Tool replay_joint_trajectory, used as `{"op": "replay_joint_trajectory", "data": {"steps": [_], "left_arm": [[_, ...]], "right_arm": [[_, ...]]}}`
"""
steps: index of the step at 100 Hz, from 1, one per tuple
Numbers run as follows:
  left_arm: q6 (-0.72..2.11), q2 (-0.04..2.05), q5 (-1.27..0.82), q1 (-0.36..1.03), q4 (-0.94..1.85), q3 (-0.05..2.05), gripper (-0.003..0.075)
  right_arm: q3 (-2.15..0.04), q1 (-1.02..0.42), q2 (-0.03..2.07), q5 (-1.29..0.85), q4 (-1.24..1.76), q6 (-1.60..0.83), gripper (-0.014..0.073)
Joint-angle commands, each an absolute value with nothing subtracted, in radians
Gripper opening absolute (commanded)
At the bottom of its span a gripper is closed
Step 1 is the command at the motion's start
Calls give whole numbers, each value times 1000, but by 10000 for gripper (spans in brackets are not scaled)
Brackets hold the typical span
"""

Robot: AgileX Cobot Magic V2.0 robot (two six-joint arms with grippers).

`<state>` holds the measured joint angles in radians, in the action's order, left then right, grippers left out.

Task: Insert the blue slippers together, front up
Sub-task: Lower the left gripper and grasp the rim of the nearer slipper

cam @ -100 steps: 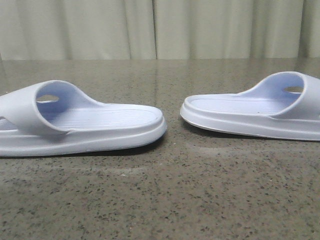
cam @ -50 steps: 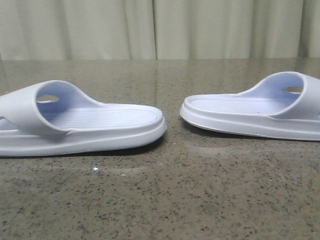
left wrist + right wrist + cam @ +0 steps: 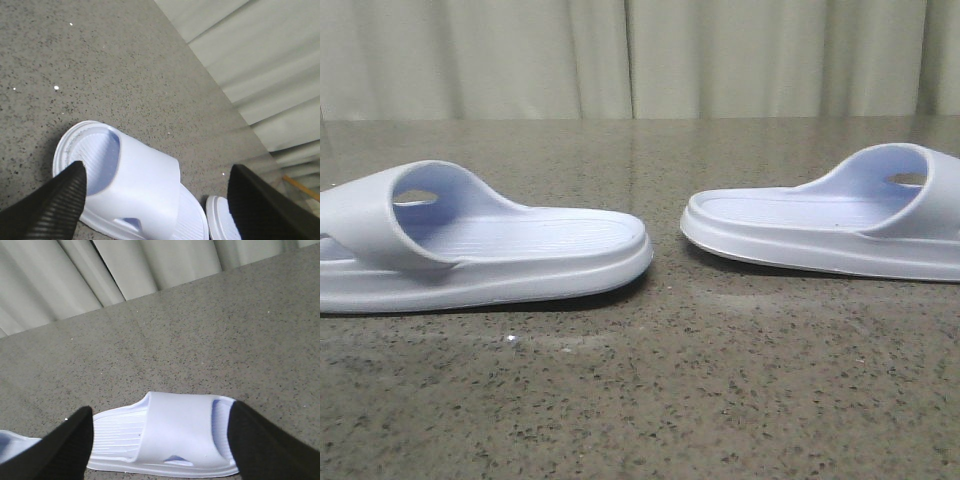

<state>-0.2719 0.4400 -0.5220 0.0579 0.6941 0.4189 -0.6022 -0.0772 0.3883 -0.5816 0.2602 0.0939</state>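
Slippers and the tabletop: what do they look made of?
Left slipper and right slipper: probably moulded foam, EVA-like. One-piece, thick rounded soles, matte pale blue-white skin, ribbed footbeds, no seams visible.

Table: looks like polished stone or a stone-look composite. Grey-brown with dark speckles, and a soft sheen that reflects the curtain.

A speckled grey-brown stone tabletop (image 3: 650, 400) fills the foreground and reaches back to a pale, pleated curtain (image 3: 640, 55) that closes off the whole rear. Soft, even light leaves a faint sheen on the tabletop.
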Motion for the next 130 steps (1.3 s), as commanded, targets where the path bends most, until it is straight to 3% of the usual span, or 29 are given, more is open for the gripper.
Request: {"op": "replay_joint_trajectory", "data": {"steps": [1,74,130], "left_arm": [[-298,472,-420,63,735,433,519],[-290,794,-386,63,779,431,519],[-57,908,-373,63,1045,431,519]], "right_arm": [[-637,-77,403,-515,270,92,477],[-637,-77,403,-508,276,92,477],[-637,-77,403,-497,276,92,477]]}}
